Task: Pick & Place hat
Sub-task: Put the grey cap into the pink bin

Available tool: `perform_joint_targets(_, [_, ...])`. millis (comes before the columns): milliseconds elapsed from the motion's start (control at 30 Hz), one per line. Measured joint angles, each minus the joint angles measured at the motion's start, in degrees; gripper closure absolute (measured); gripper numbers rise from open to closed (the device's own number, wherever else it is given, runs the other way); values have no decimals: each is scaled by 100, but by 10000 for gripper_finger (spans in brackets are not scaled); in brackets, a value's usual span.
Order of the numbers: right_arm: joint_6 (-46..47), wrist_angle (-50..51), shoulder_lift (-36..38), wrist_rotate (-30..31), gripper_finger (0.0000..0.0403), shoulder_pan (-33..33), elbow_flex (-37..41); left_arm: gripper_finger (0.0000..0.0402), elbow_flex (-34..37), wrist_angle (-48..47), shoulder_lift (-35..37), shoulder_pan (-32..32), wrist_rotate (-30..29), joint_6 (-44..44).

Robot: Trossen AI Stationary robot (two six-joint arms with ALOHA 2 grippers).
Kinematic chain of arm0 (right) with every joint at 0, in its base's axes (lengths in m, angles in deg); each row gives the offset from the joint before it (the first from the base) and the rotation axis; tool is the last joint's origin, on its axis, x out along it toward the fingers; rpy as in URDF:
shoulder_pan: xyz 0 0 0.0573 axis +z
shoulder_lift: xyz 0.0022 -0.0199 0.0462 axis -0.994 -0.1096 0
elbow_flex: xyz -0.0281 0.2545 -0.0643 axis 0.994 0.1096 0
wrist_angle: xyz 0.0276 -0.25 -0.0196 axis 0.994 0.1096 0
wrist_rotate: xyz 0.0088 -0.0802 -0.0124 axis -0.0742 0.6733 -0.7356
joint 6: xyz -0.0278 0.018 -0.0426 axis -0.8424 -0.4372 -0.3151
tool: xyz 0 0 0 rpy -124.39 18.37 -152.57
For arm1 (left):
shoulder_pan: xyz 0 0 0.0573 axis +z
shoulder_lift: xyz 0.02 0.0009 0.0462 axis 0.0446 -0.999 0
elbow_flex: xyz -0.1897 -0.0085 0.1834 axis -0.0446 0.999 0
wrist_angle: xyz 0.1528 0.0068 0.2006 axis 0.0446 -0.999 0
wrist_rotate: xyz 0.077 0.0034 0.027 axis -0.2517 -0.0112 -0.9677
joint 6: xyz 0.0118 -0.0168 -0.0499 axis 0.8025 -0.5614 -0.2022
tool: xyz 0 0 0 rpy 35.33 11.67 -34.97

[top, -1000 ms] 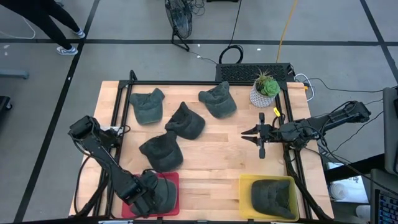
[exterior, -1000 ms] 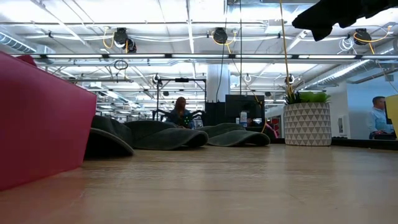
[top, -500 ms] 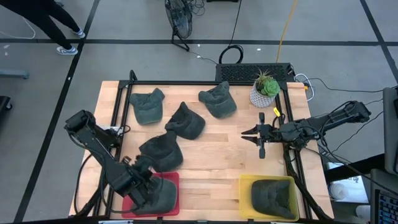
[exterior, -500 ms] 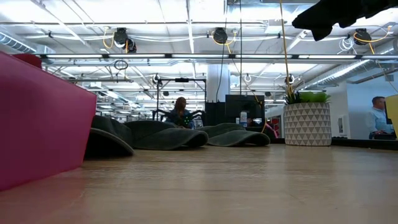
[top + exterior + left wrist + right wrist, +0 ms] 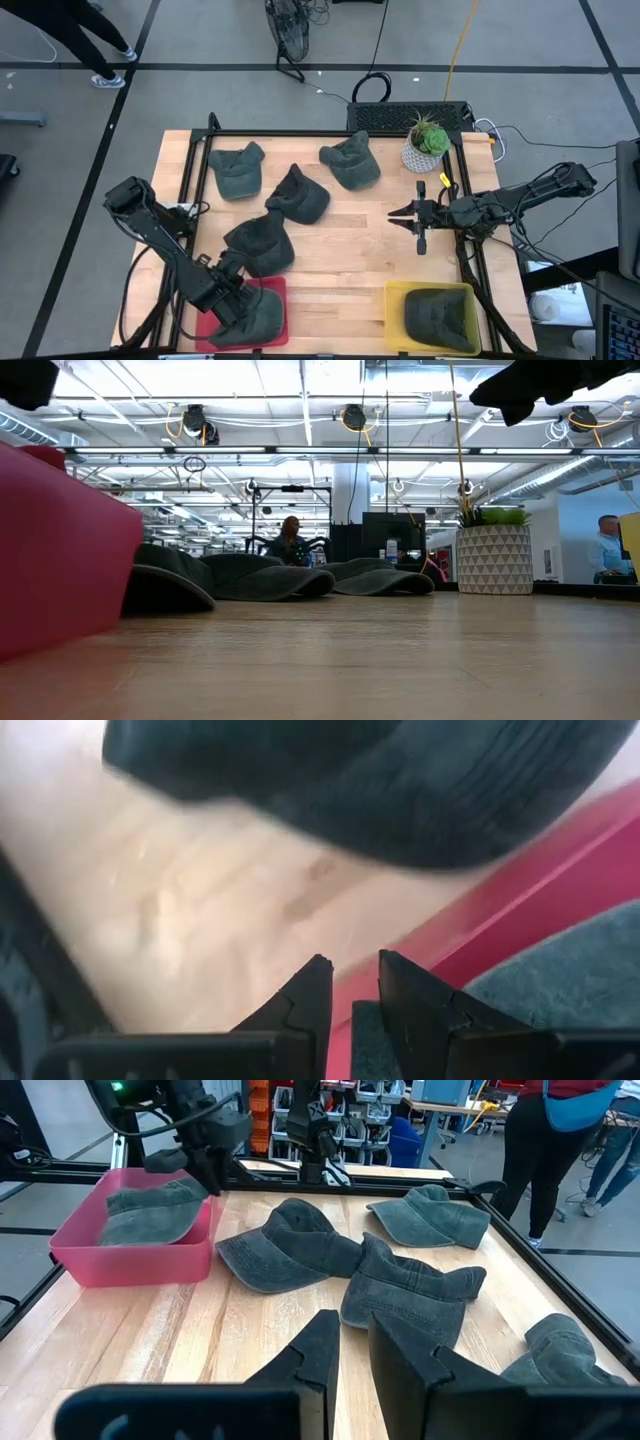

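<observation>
with a hat (image 5: 262, 312) in the red bin (image 5: 275, 288) still held in its slightly parted jaws, the left gripper (image 5: 232, 290) needs to let it go; right gripper (image 5: 418, 213) waits, narrowly open, empty.

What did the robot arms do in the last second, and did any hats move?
The left gripper drew back from over the red bin toward the table's middle, pulling at the hat lying in it. Its fingers still hold part of that hat. The right gripper, the four loose hats and the hat in the yellow bin stayed put.
</observation>
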Motion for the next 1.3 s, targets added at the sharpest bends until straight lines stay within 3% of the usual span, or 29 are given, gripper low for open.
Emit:
perform_joint_targets(200, [-3,2,0,4,358,0,0,309,-260,79,-12,-154,346,-179])
perform_joint_targets(733, [3,2,1,0,358,0,0,309,-315,496,-46,-242,298,-445])
perform_joint_targets(967, [7,4,0,-2,358,0,0,309,-279,257,-46,-241,-193,-720])
perform_joint_targets(1300, [10,44,0,-4,358,0,0,309,-278,196,-33,-254,-301,-505])
